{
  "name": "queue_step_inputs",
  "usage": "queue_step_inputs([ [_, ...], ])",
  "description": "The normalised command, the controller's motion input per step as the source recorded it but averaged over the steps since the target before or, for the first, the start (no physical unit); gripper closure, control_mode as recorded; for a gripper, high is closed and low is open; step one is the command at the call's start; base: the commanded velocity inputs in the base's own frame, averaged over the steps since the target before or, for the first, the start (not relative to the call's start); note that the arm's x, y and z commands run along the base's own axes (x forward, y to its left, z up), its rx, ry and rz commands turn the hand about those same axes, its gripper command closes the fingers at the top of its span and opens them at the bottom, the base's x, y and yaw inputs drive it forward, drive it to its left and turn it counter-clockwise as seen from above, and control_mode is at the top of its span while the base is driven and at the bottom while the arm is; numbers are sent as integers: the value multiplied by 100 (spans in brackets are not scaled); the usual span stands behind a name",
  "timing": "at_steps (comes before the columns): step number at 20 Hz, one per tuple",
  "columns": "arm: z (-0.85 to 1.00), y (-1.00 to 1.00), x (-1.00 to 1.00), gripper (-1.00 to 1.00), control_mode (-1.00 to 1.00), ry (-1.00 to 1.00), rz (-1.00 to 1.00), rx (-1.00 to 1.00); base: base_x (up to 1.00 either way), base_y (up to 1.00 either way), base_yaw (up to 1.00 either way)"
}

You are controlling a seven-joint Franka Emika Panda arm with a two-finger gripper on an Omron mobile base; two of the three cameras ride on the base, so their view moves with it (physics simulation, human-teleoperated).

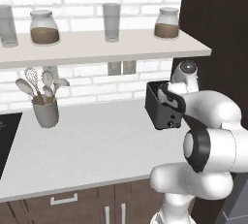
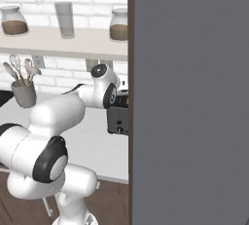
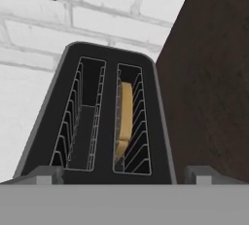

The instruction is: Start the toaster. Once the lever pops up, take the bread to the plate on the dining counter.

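Observation:
The black toaster [image 3: 97, 117] stands on the grey-white countertop [image 1: 87, 145] against the brick wall, seen from above in the hand view. The bread [image 3: 125, 117], a pale tan slice, sits on edge deep in the right slot; the left slot is empty. My gripper [image 3: 124, 174] hovers just above the toaster's near end, open wide, one fingertip [image 3: 46, 174] at each side and nothing between them. In the base views the toaster [image 1: 162, 106] [image 2: 118, 119] is partly hidden behind my wrist. The plate and the dining counter are out of view.
A tall dark cabinet side [image 1: 218, 34] stands right beside the toaster. A shelf [image 1: 97, 48] with jars and glasses hangs above. A utensil holder [image 1: 46, 111] stands at left, near a black cooktop [image 1: 7, 136]. A grey panel [image 2: 189, 97] blocks the right base view's right half.

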Motion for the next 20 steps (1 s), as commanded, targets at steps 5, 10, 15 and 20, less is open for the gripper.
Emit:
queue_step_inputs([
  [5, -6, 0, 8, -100, -100, 0, 0, 0, 0, 0, 0],
  [10, 0, 0, 5, -100, -100, 1, 0, 0, 0, 0, 0],
  [15, 0, 0, 2, -100, -100, 0, 0, 0, 0, 0, 0],
  [20, 0, 0, 0, -100, -100, 0, 0, 0, 0, 0, 0],
])
